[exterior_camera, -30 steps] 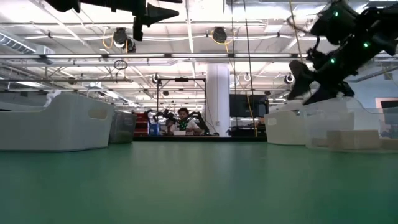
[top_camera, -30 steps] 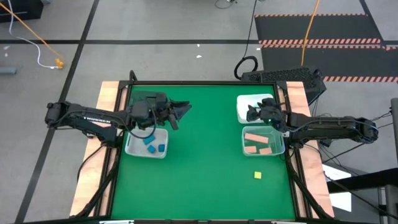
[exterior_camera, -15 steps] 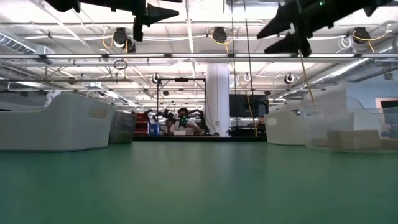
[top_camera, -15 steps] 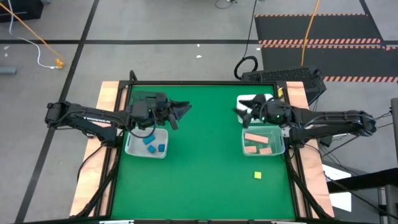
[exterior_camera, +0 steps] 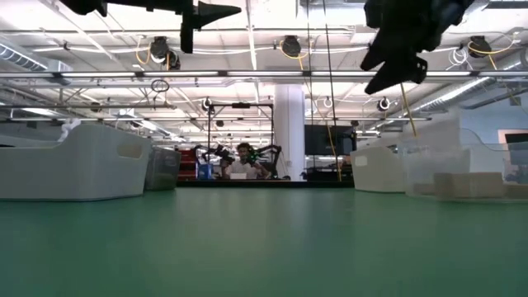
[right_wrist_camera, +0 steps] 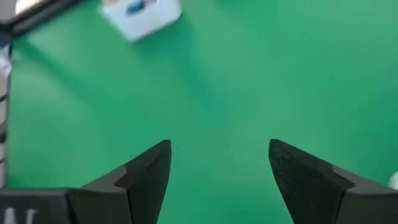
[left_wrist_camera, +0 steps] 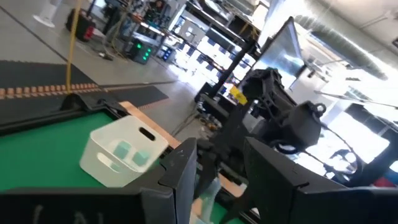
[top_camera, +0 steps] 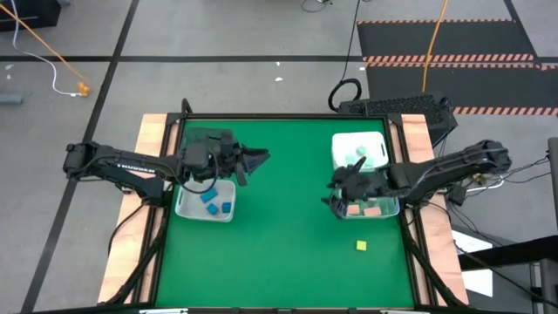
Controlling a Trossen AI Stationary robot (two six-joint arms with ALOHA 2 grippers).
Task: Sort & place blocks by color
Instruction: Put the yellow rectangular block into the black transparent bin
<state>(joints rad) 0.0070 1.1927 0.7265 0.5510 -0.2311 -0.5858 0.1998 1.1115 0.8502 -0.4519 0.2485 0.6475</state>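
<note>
A yellow block (top_camera: 361, 246) lies alone on the green table near its front right. Blue blocks (top_camera: 214, 202) sit in a white bin (top_camera: 185, 208) at the left. Pink blocks (top_camera: 364, 209) fill a clear bin (top_camera: 391, 209) at the right, and mint blocks (top_camera: 357, 155) lie in a white bin (top_camera: 377, 139) behind it. My left gripper (top_camera: 259, 157) hovers level above the table beside the blue bin, open with a narrow gap and nothing in it (left_wrist_camera: 221, 149). My right gripper (top_camera: 334, 197) hangs above the table just left of the pink bin, tilted down, open and empty (right_wrist_camera: 217, 149).
Bare green table (top_camera: 279, 227) spreads between the two rows of bins and toward the near edge. The table's wooden side rails (top_camera: 148, 139) run along both sides. In the low view a person (exterior_camera: 242, 161) sits far behind the table.
My right gripper has left the space over the white bin, risen, and swung toward the near edge and the table's middle, turning as it went. It now stands beside the pink bin. Its fingers stay open.
</note>
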